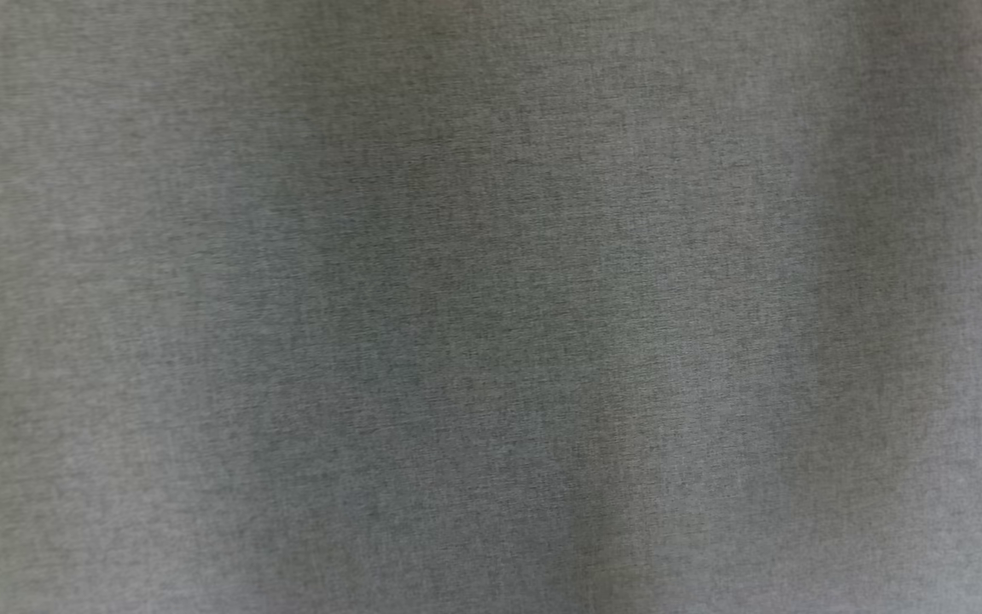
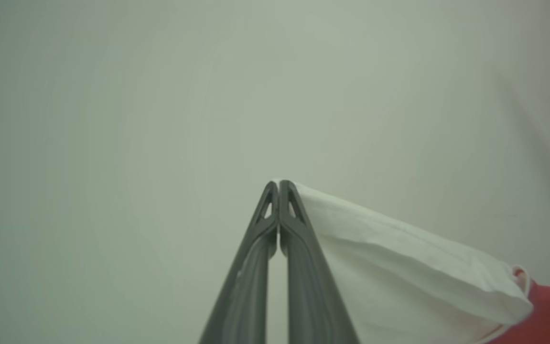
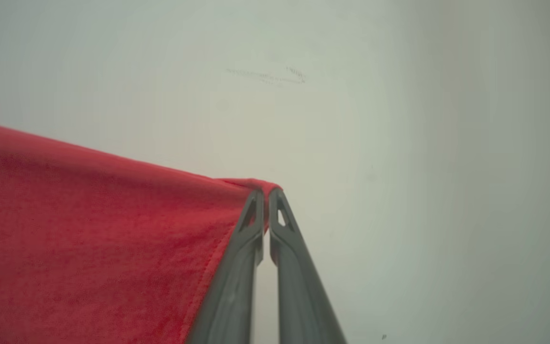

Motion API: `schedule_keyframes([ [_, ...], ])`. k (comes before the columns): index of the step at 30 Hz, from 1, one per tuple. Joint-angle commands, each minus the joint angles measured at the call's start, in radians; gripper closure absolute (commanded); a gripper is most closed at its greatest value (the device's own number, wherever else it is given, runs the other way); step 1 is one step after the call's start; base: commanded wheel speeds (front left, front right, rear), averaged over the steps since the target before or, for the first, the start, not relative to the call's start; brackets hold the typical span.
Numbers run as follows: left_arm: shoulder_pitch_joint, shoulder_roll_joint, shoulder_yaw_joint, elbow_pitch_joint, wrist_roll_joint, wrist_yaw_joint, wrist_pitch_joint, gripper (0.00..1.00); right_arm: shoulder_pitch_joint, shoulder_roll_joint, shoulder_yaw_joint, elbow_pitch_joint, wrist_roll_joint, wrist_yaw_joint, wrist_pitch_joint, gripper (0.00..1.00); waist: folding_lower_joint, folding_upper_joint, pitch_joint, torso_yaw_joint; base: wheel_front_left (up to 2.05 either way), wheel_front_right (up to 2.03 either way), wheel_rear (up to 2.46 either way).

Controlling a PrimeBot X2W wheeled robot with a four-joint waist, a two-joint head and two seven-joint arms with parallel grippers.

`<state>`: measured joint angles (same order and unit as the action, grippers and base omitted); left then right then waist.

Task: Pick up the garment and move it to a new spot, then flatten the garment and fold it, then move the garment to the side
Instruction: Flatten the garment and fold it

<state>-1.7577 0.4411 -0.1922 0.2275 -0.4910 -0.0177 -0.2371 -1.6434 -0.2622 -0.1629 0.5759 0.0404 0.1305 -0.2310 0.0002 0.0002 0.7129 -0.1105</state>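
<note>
— Pale grey-green surface (image 2: 112,119) lies behind both wrists, plain and blurred. How do the pincers stand?
— On the left gripper (image 2: 279,184) the dark fingers meet at the tips, pinching a white edge of the garment (image 2: 399,267). It runs off to the lower right, where red cloth begins.
— And the other?
— On the right gripper (image 3: 266,193) the fingers are clamped on a red corner, and the cloth spreads to that view's left. Beyond it there is a faint smudge (image 3: 267,75) on the surface.
— And the head camera?
— It sees a grey weave (image 1: 491,307), blurred. I cannot tell what it is.
</note>
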Motion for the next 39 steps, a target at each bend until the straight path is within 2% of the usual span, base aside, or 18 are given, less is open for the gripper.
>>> schedule_keyframes([
  [1,-0.016,0.013,0.009,-0.01,0.017,0.006,-0.009,1.0,-0.009,-0.004,-0.004,0.0,-0.013,0.0,-0.008,1.0,-0.0002,-0.0002,-0.005,0.006,0.0,0.0,0.0],
  [5,0.014,0.032,0.02,-0.049,0.077,0.007,-0.025,1.0,-0.031,-0.011,-0.001,-0.01,-0.074,0.0,-0.029,1.0,-0.0002,-0.0002,-0.008,0.018,0.0,0.0,0.0],
  [9,0.139,0.045,0.011,-0.056,0.105,-0.006,-0.027,1.0,0.054,-0.024,0.04,0.031,-0.095,0.0,-0.03,1.0,-0.0002,-0.0002,-0.001,0.022,0.0,0.0,0.0],
  [12,0.273,0.029,0.021,-0.076,0.114,0.003,-0.028,1.0,0.126,-0.055,0.086,0.059,-0.086,0.0,-0.03,1.0,-0.0002,-0.0002,0.012,0.025,0.0,0.0,0.0],
  [17,0.52,-0.018,0.08,-0.116,0.098,0.0,-0.028,1.0,0.235,-0.1,0.176,0.097,-0.059,0.0,-0.032,1.0,-0.0002,-0.0002,0.002,0.039,0.0,0.0,0.0],
  [22,0.794,-0.113,0.181,-0.2,0.075,-0.017,-0.028,1.0,0.367,-0.143,0.266,0.101,-0.019,0.0,0.011,1.0,-0.0002,-0.0002,-0.075,0.06,0.0,0.0,0.0],
  [25,0.985,-0.178,0.233,-0.24,0.071,-0.039,-0.028,1.0,0.491,-0.162,0.257,0.094,0.033,-0.001,0.124,1.0,-0.0002,-0.0002,-0.151,0.072,0.0,0.0,0.0],
  [30,1.275,-0.295,0.294,-0.268,0.047,-0.062,-0.029,1.0,0.733,-0.138,0.253,-0.012,0.106,-0.002,0.382,1.0,-0.0002,-0.0002,-0.272,0.079,0.0,0.0,0.0],
  [33,1.421,-0.346,0.296,-0.279,0.044,-0.074,-0.029,1.0,0.891,-0.157,0.251,-0.147,0.157,-0.002,0.532,1.0,-0.0002,-0.0002,-0.337,0.083,0.0,0.0,0.0],
  [39,1.627,-0.383,0.275,-0.287,0.071,-0.064,-0.029,1.0,1.188,-0.158,0.182,-0.462,0.189,-0.002,0.808,1.0,-0.0002,-0.0002,-0.421,0.103,0.0,0.0,0.0],
])
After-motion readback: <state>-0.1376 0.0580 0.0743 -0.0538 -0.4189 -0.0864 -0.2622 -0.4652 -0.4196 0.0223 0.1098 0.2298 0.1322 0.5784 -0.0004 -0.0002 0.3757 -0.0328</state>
